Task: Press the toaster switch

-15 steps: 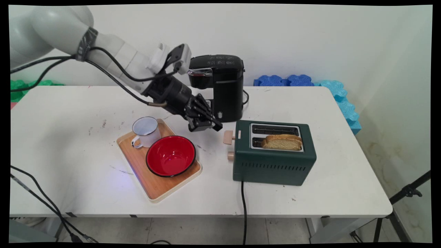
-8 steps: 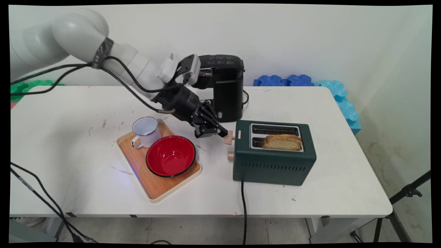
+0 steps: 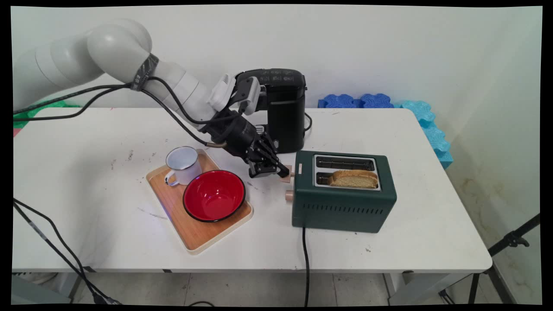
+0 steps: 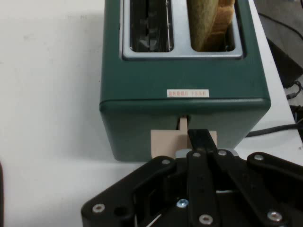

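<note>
1. The gripper [image 3: 278, 171] [image 4: 202, 142] has its jaws clenched together, holding nothing; the fingertips press on the toaster's beige lever [image 3: 286, 177] [image 4: 163, 143].
2. The green toaster [image 3: 343, 203] [image 4: 184, 71] stands right of centre, with a bread slice [image 3: 354, 178] [image 4: 213, 23] in its near slot.
3. A knob [image 3: 289, 195] sits below the lever.
4. Left lies a tray [image 3: 196, 235] bearing a red bowl [image 3: 214, 195] and a mug [image 3: 183, 164].
5. A black coffee machine [image 3: 283, 112] stands behind.

A mug [image 3: 183, 164] and bowl [image 3: 214, 195] sit on a tray [image 3: 196, 237] at the worktop [image 3: 389, 242] centre. The toaster [image 3: 343, 207] stands right of it, toast [image 3: 354, 178] in its near slot. A coffee machine [image 3: 283, 108] stands behind.
</note>
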Robot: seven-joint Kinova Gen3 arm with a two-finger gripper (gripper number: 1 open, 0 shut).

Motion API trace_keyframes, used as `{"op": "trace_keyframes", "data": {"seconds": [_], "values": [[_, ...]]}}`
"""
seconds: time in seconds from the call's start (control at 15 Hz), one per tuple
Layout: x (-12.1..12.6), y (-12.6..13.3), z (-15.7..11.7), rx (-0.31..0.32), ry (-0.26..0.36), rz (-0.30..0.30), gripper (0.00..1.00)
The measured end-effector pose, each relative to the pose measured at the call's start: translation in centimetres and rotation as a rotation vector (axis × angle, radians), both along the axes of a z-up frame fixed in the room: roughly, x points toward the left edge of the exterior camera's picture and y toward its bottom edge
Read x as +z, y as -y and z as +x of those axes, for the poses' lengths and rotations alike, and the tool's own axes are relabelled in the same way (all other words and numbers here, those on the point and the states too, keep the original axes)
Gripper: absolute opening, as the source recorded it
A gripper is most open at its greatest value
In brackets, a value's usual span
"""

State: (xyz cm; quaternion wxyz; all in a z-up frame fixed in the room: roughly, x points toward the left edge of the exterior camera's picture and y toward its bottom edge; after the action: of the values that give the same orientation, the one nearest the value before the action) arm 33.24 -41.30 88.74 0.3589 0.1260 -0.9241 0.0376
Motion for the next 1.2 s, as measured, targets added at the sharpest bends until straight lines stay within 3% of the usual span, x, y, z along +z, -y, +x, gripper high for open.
{"op": "trace_keyframes", "data": {"seconds": [1.2], "values": [[-2.8,1.3,-0.4,0.003,0.024,0.014,0.0]]}}
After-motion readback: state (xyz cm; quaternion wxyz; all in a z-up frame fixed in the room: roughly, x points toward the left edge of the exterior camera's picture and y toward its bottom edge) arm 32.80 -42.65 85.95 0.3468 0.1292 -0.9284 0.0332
